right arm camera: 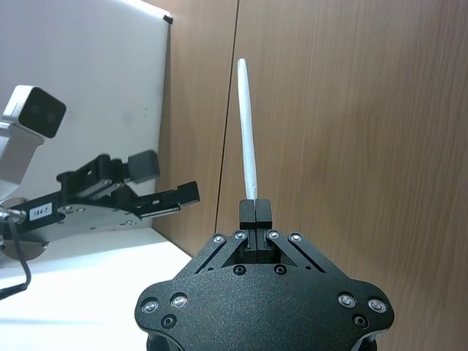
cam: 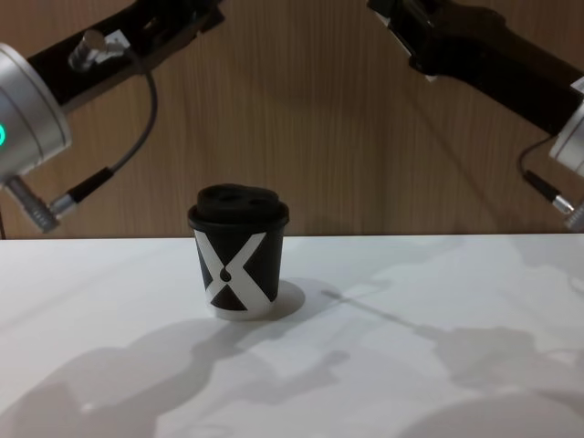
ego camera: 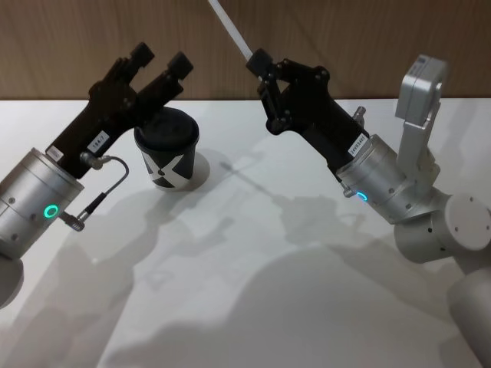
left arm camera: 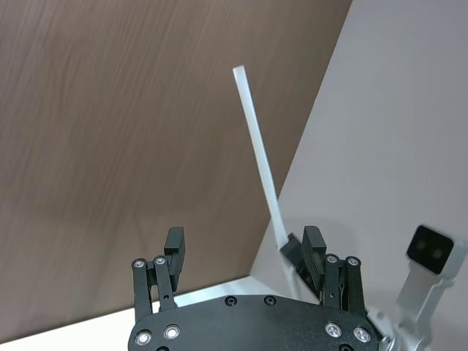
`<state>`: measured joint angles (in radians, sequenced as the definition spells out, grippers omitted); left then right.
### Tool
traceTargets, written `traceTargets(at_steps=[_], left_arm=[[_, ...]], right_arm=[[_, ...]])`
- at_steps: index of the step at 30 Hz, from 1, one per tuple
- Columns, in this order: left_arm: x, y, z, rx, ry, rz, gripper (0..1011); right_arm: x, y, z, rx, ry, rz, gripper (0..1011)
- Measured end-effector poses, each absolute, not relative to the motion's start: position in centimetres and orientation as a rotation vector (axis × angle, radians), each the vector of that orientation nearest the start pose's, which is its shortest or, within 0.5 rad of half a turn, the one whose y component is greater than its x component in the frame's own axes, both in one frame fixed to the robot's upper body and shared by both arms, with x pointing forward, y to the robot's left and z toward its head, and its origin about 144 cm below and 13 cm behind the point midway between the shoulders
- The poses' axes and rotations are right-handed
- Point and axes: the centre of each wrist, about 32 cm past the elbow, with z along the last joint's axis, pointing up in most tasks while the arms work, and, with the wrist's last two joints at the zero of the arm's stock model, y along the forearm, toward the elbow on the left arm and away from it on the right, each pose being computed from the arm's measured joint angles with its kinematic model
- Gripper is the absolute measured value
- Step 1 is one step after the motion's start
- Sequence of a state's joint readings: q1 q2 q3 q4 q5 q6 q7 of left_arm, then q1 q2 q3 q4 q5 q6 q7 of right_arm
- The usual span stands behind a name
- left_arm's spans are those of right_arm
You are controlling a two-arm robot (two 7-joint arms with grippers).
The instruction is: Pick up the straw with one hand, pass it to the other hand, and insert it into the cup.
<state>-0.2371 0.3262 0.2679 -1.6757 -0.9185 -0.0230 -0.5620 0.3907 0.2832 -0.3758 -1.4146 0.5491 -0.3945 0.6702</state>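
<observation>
The white straw [ego camera: 229,29] is held up in the air by its lower end, my right gripper [ego camera: 257,61] shut on it, and it slants up and to the left. In the right wrist view the straw [right arm camera: 248,131] rises straight out of the shut right gripper [right arm camera: 254,212]. My left gripper [ego camera: 161,60] is open and raised above the black cup [ego camera: 167,149], a short way left of the straw. Its open fingers [left arm camera: 174,248] frame the straw [left arm camera: 259,153], which stands beyond them close to one finger. The cup [cam: 239,255] stands upright on the white table, lid on.
The white table [ego camera: 268,268] stretches bare in front of and to the right of the cup. A brown wooden wall [ego camera: 345,38] runs along its far edge. The right arm's silver joints [ego camera: 453,230] fill the right side.
</observation>
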Motion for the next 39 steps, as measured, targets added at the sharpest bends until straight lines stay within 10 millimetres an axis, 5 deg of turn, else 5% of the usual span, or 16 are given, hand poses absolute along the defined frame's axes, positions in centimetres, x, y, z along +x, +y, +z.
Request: traceTargets(at_steps=[39], left_arm=[[54.9, 19.1, 125.9, -0.742, 0.342, 0.456, 1003]], right_arm=[[54.8, -21.1, 121.8, 0.422, -0.331, -0.596, 1]])
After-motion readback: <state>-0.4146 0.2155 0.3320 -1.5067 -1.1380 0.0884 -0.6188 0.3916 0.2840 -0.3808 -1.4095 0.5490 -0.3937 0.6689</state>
